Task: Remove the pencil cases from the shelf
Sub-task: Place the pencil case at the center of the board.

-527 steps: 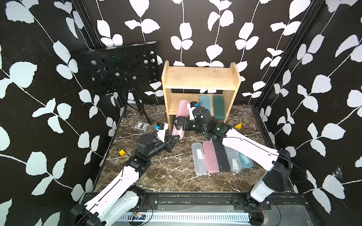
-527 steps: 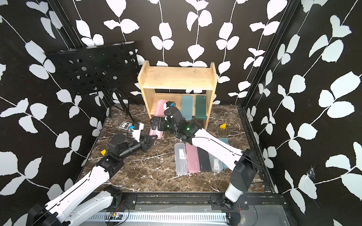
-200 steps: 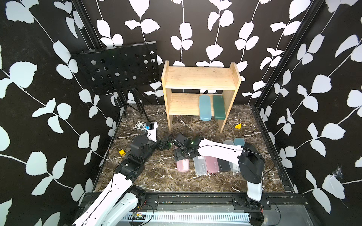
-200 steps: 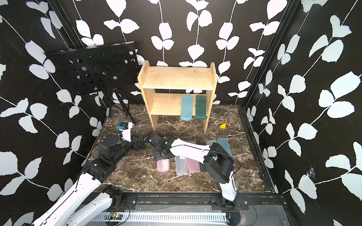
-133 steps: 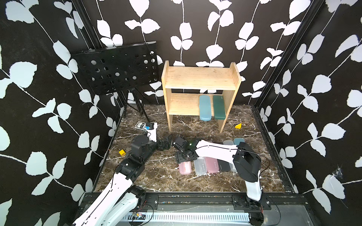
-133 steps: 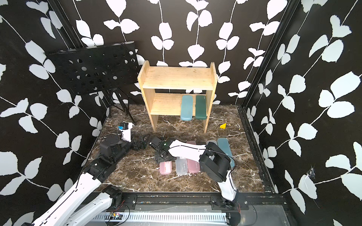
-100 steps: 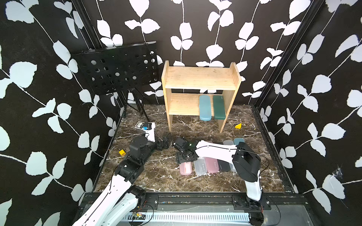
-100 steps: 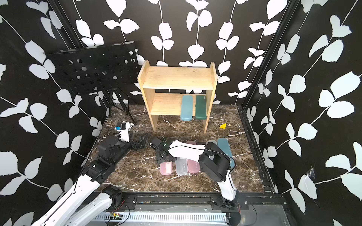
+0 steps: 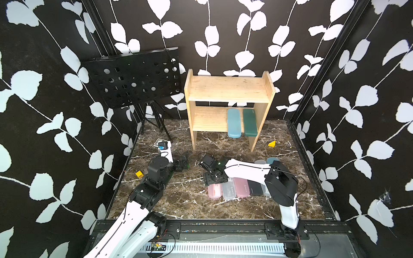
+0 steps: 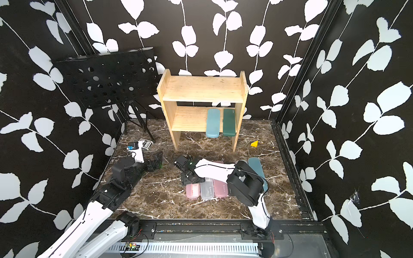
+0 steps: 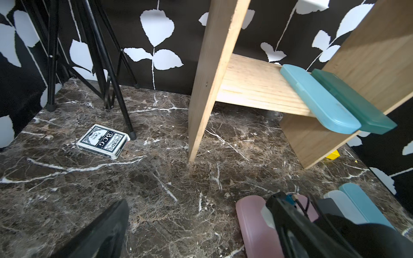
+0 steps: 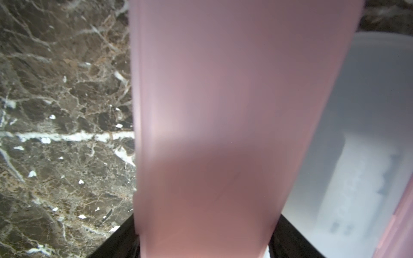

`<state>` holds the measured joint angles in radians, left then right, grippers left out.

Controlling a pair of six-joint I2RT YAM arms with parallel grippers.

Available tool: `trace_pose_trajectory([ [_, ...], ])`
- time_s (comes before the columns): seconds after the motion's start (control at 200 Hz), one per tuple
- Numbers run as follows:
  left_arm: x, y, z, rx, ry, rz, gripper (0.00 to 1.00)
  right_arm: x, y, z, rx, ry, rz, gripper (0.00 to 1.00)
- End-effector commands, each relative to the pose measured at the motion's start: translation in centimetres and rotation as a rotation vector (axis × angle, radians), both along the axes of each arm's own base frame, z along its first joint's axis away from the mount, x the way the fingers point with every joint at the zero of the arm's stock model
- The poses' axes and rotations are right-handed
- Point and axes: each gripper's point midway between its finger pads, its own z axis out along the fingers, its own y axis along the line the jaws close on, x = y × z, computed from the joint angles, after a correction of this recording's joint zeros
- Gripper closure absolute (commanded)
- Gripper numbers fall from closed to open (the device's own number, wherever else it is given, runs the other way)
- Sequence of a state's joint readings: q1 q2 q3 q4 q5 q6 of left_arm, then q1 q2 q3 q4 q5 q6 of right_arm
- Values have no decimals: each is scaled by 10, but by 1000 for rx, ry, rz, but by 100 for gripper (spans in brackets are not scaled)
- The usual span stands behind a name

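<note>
The wooden shelf [image 9: 228, 89] holds two pencil cases on its lower board, a light blue one [image 9: 234, 122] and a dark green one [image 9: 249, 122]. Several more cases lie in a row on the marble floor. A pink case [image 9: 215, 191] lies at the row's left end, beside a frosted clear one [image 9: 229, 189]. My right gripper [image 12: 205, 241] is low over that pink case [image 12: 223, 111]. Its black fingers [image 12: 116, 236] flank the case closely, and I cannot see whether they press it. My left gripper [image 11: 201, 227] stands open over bare floor, left of the row.
A black perforated music stand [image 9: 134, 78] on a tripod fills the back left. A patterned card box [image 11: 102, 141] lies by a tripod foot. A yellow wedge [image 9: 272, 144] sits right of the shelf, and a small yellow block [image 9: 139, 173] near the left wall. Walls close in on both sides.
My right arm brought the pink case down from the shelf and set it at the left end of the floor row. My left arm drew back to the left.
</note>
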<state>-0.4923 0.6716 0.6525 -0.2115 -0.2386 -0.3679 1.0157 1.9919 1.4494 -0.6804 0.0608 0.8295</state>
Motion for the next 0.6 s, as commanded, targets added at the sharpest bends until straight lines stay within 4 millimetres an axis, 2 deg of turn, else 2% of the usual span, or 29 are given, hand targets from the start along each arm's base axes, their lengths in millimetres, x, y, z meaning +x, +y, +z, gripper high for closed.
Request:
trace_pose_trajectory([
  [0.0, -1, 6, 6, -5, -11, 30, 1, -3, -18, -14, -76, 12, -4, 15],
  [0.2, -1, 6, 4, -1, -3, 31, 1, -3, -19, -9, -75, 0, -3, 7],
  [0.315, -1, 4, 6, -6, -6, 20, 1, 1, -15, 7, -33, -32, -4, 6],
  [0.385, -1, 2, 8, -15, -3, 9, 1, 6, -11, 27, 13, -79, 2, 5],
  [0.5, 1, -13, 12, -63, 12, -58, 1, 20, -12, 76, 105, -200, -9, 3],
  [0.595, 8, -33, 15, -146, 50, -149, 1, 33, -28, 113, 177, -275, -53, 1],
])
